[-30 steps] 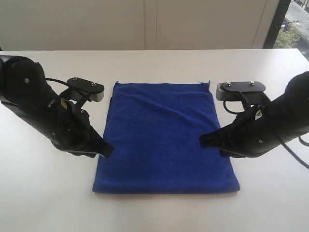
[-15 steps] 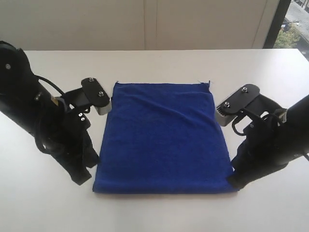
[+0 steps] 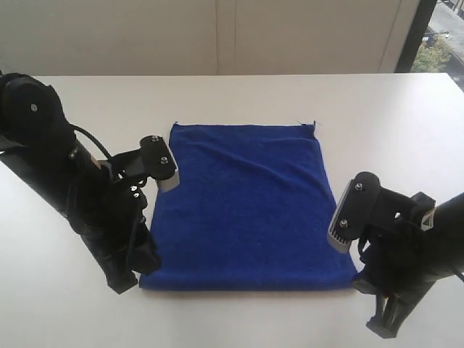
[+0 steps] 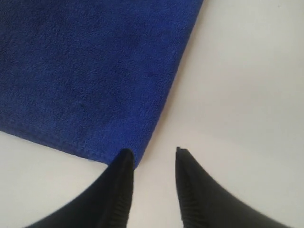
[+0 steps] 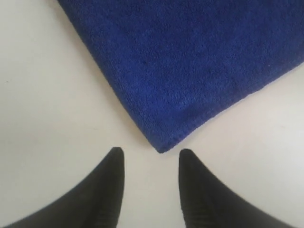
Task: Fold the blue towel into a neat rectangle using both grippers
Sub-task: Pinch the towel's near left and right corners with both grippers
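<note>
The blue towel (image 3: 246, 206) lies flat on the white table (image 3: 232, 94) as a folded rectangle, its near edge towards the camera. My left gripper (image 3: 141, 262) hangs open just off the towel's near left corner (image 4: 135, 159); one fingertip overlaps that corner in the left wrist view, the other stands over bare table. My right gripper (image 3: 366, 286) is open beside the near right corner (image 5: 161, 145), and the corner tip lies just ahead of the gap between the fingers. Neither gripper (image 4: 151, 151) (image 5: 151, 151) holds anything.
The table top stretches bare and white around the towel. A pale wall runs behind the far edge, and a window strip (image 3: 442, 36) shows at the top right. Both black arms (image 3: 58, 159) (image 3: 428, 246) flank the towel's sides.
Both arms have swung from the towel's mid sides towards its near corners. The towel has not moved.
</note>
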You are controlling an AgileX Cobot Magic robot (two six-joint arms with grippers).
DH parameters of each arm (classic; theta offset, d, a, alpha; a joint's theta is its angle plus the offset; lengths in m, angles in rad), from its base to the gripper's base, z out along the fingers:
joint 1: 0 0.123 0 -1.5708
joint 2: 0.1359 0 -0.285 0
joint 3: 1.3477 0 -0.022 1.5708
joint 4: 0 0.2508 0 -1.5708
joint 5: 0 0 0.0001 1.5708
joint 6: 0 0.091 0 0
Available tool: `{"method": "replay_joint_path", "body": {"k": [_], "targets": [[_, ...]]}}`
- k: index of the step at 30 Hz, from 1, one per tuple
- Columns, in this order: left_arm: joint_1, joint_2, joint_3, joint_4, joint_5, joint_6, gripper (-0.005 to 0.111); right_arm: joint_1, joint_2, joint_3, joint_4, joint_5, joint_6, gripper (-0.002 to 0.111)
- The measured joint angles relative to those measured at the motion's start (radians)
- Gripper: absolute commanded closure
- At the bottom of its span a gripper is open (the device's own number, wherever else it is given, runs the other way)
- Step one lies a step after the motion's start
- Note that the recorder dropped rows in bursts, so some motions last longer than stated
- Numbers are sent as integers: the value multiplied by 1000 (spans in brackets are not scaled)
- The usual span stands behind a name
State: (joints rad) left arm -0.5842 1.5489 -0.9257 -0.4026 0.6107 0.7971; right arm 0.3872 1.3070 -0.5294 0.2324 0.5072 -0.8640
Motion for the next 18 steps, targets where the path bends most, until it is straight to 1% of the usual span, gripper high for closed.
{"method": "replay_joint_path", "body": {"k": [8,18], "targets": [[0,37,39,4,-27,155,61,0,52,13,89,-57,-166,71],[0,38,72,4,-116,207,61,0,172,13,117,-120,-193,71]]}}
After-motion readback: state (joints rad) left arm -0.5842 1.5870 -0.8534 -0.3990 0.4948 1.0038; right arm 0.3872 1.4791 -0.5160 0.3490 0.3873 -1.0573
